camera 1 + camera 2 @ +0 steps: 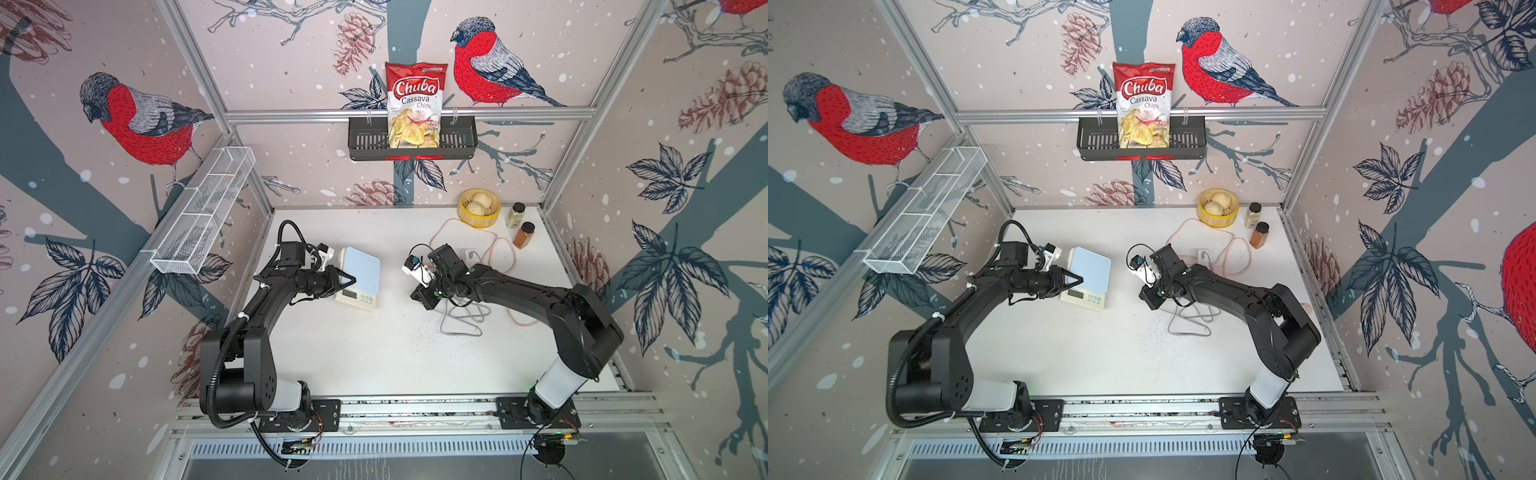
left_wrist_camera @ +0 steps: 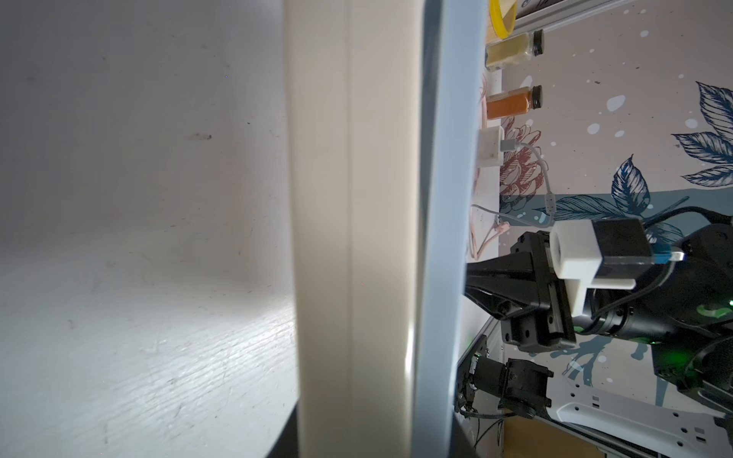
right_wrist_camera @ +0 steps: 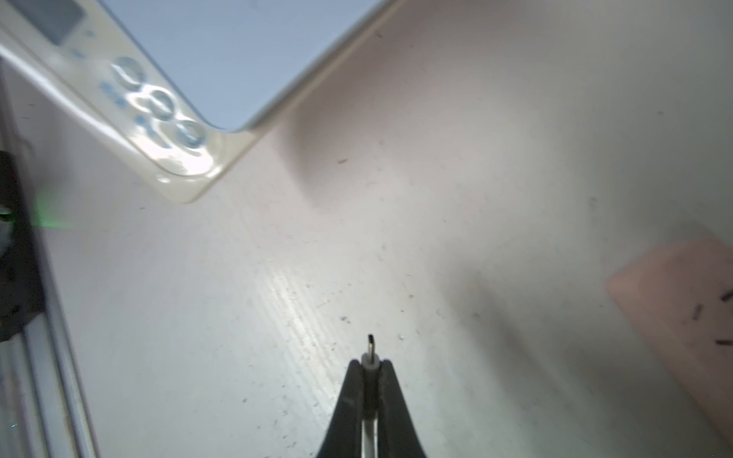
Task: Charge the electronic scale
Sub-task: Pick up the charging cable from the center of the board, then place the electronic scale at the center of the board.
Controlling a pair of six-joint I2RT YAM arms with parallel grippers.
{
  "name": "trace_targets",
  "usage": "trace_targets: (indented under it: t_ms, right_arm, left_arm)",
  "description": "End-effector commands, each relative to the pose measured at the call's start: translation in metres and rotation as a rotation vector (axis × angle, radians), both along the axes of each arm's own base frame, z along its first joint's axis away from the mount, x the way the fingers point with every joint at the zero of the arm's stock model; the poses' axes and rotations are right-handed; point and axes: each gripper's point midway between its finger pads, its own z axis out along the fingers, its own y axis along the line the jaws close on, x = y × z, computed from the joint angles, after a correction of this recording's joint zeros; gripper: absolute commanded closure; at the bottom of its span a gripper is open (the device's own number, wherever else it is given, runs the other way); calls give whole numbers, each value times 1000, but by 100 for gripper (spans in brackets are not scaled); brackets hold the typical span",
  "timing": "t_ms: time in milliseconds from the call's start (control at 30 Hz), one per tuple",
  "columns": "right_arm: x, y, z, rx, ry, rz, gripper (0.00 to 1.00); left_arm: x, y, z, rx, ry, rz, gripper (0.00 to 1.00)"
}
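Right wrist view: the right jaws are shut tight on the charging plug (image 3: 371, 359), and its little metal tip sticks out in front.
Scale spot: the electronic scale (image 1: 359, 268) is held up off the worktop (image 1: 374, 353), on the left arm's side of the middle.
Left jaws: in both top views they reach over the scale's left edge. In the left wrist view that edge runs right between them, so they look clamped on it.
Which way: from the plug, the scale lies to the robot's left. Bare worktop is between them, and they are not touching.
Long way of the scale: it runs from the button strip (image 1: 1082, 296), close to the robot, out toward the far wall.
Tip aim: I think the tip points at bare worktop beside the button corner, not at the scale.
Plug hole: I cannot see it in any picture.
Nearer arm: the left arm (image 1: 253, 307) is at the scale. The right arm (image 1: 519, 291) has the plug, so it likely must carry it over.
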Motion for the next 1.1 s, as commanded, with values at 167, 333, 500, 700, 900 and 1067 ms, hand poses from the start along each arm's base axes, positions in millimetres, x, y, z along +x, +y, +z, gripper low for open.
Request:
trace_targets:
  t_ms: [167,333,500,700,900,1067]
  right_arm:
    - [-28,31,63,301,23,199,100]
    - [-32,39,68,337,77,241,100]
    - [-43,38,74,361,112,304,100]
    - [-49,30,94,411,124,332,100]
    - [-55,37,108,448,135,369,100]
    - [-54,43,113,458,131,369,100]
  left_arm:
    - [-3,-12,18,-107,-95,-54,76]
    - [-7,-21,27,-170,-124,-90,77]
    - [-19,-29,62,-231,-213,-201,79]
    - [-23,-37,103,-330,-284,-288,81]
    - [-28,-41,126,-372,-316,-344,82]
    - [-30,-42,119,-369,-296,-345,83]
